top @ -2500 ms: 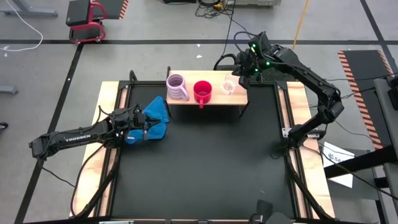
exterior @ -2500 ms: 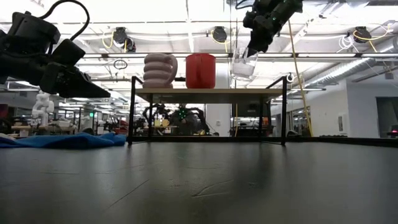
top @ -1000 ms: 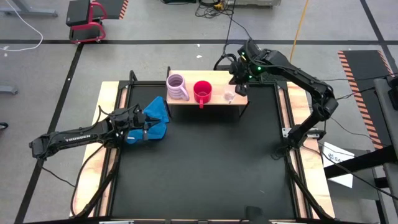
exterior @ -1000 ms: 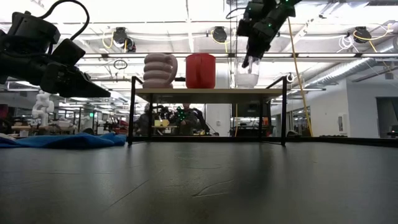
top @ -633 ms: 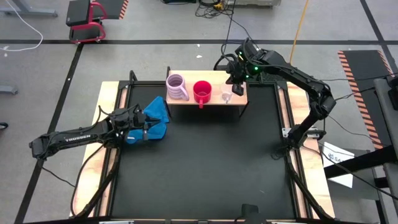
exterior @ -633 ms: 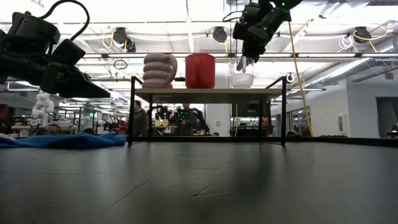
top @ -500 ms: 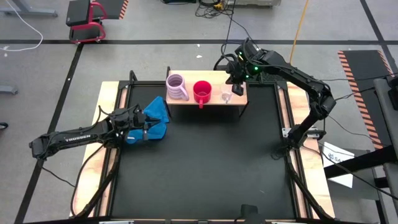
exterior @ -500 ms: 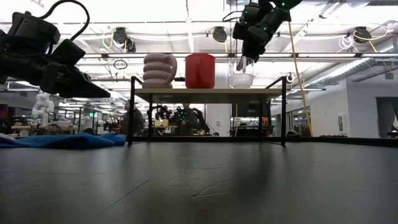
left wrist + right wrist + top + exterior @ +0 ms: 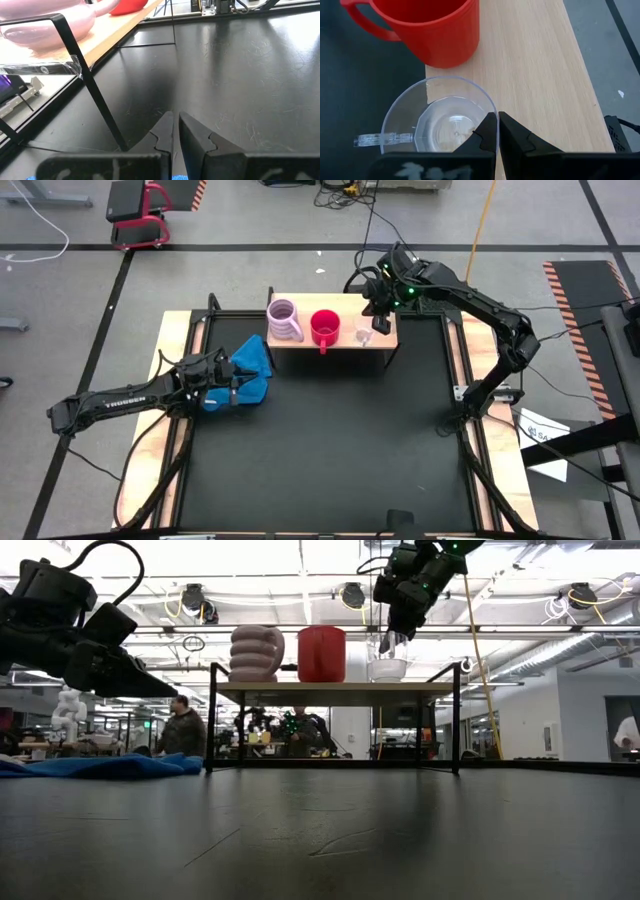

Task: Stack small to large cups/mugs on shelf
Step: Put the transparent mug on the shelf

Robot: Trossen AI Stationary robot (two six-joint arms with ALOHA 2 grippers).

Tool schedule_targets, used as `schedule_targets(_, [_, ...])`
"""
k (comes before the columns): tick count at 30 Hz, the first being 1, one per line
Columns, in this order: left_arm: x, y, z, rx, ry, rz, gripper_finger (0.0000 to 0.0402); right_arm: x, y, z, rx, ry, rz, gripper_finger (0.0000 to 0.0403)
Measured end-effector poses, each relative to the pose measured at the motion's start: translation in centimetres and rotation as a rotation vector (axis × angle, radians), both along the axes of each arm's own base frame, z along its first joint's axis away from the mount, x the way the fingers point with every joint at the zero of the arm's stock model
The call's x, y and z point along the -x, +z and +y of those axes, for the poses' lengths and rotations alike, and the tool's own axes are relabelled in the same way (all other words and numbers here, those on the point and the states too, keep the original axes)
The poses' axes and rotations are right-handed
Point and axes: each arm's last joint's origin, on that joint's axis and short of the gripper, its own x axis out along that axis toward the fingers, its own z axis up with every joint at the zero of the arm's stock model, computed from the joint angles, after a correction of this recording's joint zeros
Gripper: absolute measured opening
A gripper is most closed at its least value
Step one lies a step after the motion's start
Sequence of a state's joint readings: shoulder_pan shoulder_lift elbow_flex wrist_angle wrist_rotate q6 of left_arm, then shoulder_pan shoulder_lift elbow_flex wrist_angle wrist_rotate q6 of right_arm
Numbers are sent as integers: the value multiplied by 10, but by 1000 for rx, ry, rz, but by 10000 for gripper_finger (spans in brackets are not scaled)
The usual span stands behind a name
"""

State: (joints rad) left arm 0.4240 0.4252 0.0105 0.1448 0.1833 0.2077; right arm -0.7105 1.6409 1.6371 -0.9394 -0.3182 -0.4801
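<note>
On the light-wood shelf (image 9: pixel 340 305) at the table's far side, three cups stand in a row. They are a ribbed lilac-pink mug (image 9: pixel 285 320) on the left, a red mug (image 9: pixel 325 327) in the middle and a clear glass cup (image 9: pixel 365 333) on the right. The clear cup (image 9: pixel 388 668) rests on its base. My right gripper (image 9: pixel 496 122) reaches over the shelf and is shut on this cup. My left gripper (image 9: pixel 243 385) waits shut at the table's left, above a blue cloth, with nothing between its fingers (image 9: pixel 176 120). My right gripper pinches the clear cup's rim (image 9: pixel 492 107) on the side away from its handle (image 9: pixel 385 139). One finger looks to be inside the cup and the other outside. The fingers slant down from above and from the far right. The cup stands upright on the shelf (image 9: pixel 535 75).
A blue cloth (image 9: pixel 252 365) lies on the table's left part under the left arm. The shelf stands on dark legs (image 9: pixel 212 720). The dark table top (image 9: pixel 320 450) in front of the shelf is bare. A person (image 9: pixel 180 725) shows in the room behind.
My right gripper has brought the clear cup down and a little toward the red mug. The cup now stands lower and upright on the shelf. In the last half second nothing has moved, and the fingers have stayed shut.
</note>
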Motion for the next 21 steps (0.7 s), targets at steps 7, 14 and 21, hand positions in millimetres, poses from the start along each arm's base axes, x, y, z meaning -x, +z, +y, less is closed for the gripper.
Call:
schedule_targets(7, [0,0,0,3,1,0,31,-1,0,-1,-9,-22,-9,0])
schedule_targets(14, [0,0,0,7,2,-2,31,-1,0,-1,-5,-24,-11,15])
schedule_targets(21, [0,0,0,8,1,-2,31,-3,1,-1,6,-23,-22,32])
